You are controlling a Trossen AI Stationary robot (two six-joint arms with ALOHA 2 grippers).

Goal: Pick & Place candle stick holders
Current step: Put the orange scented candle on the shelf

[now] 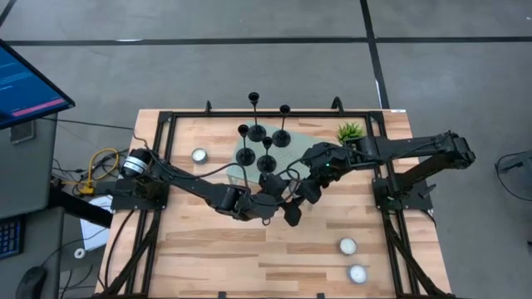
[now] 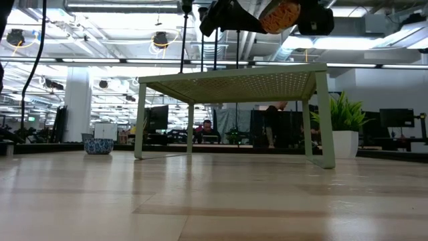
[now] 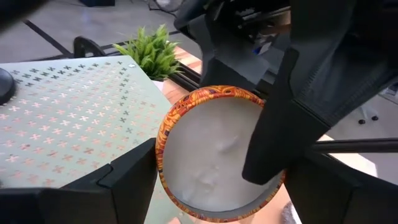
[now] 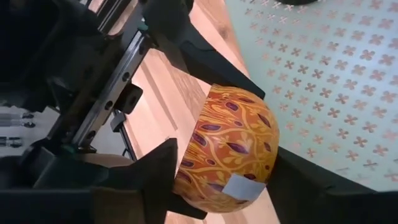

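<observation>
Candle stick holders [image 1: 262, 133] not only from above

Overhead, table-level, two close wrist views

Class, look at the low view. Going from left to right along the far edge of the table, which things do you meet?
Small blue-and-white bowl → pale green perforated stand → green plant in its white pot.
</observation>
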